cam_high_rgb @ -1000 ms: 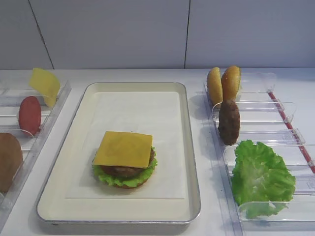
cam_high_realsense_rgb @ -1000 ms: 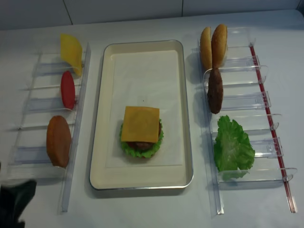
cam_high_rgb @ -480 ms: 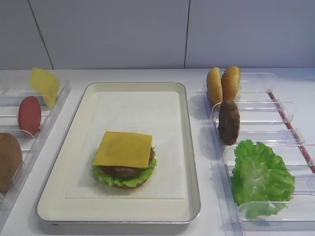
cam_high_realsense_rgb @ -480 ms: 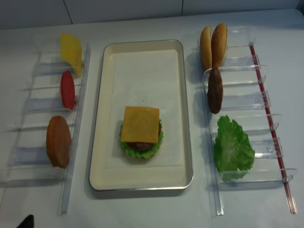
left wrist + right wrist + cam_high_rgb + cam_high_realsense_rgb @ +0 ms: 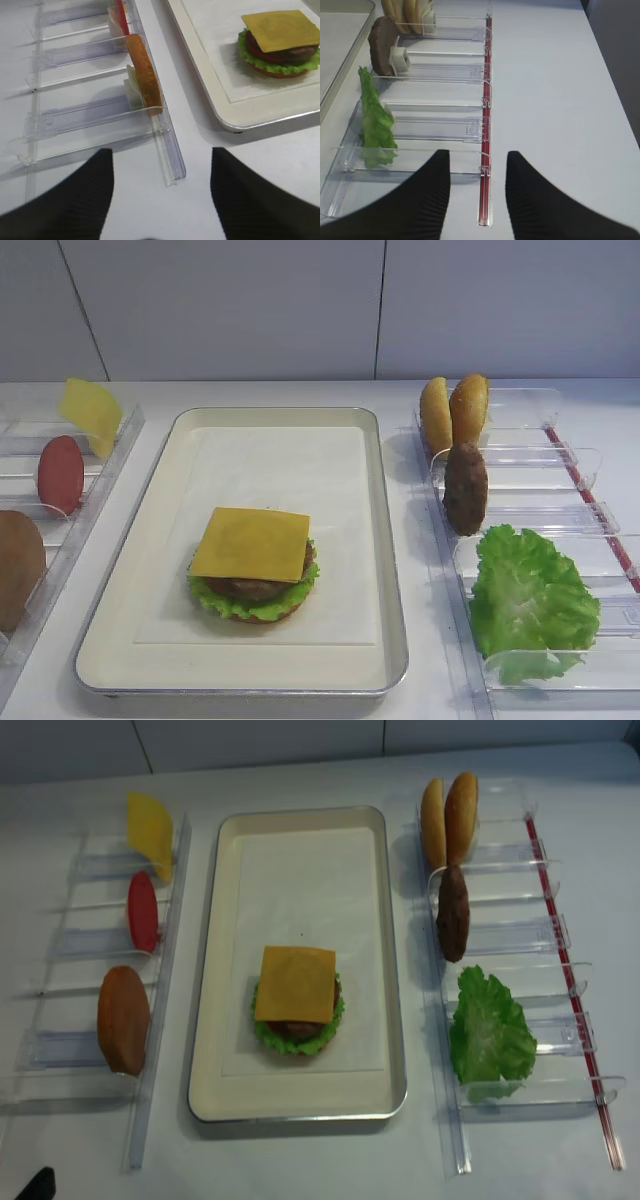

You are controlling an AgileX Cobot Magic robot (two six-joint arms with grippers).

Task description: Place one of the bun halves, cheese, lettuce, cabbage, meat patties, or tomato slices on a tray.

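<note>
Left tool (image 5: 160, 200) withdrawn; cheese (image 5: 252, 543) tops stack.

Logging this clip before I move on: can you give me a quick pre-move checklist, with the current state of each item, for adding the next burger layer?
1. Stack sits inside the tray: ok, and the cheese lies flat on top.
2. Lettuce and patty under the cheese: ok, both show at the stack's edge.
3. Left gripper free: ok, jaws apart, nothing between them.
4. Right gripper free: ok, jaws apart, empty, in front of the rack's near end.
5. Bun halves available: ok, two upright in the right rack.
6. Tomato slice already in the stack: cannot tell for certain; red shows under the patty.
</note>
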